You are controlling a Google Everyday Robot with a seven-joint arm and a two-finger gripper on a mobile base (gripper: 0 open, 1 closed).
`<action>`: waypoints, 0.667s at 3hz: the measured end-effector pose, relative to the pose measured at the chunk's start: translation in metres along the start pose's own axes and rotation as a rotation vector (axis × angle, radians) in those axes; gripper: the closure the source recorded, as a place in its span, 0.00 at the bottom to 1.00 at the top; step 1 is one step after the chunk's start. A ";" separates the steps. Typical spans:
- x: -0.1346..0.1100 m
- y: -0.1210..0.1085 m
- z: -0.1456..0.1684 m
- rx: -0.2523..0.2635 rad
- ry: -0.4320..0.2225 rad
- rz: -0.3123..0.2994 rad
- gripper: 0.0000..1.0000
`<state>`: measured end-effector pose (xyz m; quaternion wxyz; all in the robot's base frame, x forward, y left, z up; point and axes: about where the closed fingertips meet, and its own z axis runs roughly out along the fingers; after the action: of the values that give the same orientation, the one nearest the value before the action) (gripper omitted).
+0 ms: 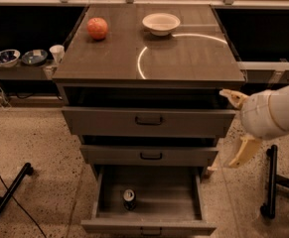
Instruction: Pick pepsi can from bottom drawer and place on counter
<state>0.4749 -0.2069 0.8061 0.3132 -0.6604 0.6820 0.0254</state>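
Note:
The pepsi can [129, 199] stands upright on the floor of the bottom drawer [149, 226], which is pulled out; the can sits left of the drawer's middle. The two shallower drawers above are partly pulled out. The counter [183, 58] carries a curved light reflection. My gripper [221, 130] reaches in from the right edge on a white arm, beside the cabinet's right side at the height of the upper drawers. It is open and empty, one finger [233, 97] high and one low. It is well above and to the right of the can.
An orange-red fruit [98, 28] and a white bowl [161, 23] sit at the back of the counter. Two bowls [6, 57] and a white cup [57, 52] stand on a low shelf at left. Black stand legs lie on the floor at left [10, 192] and right [270, 182].

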 end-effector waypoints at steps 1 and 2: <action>0.000 -0.001 0.007 0.038 0.004 -0.076 0.00; -0.003 0.011 0.058 0.019 -0.185 0.011 0.00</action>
<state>0.4879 -0.1771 0.7565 0.3811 -0.6483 0.6541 0.0816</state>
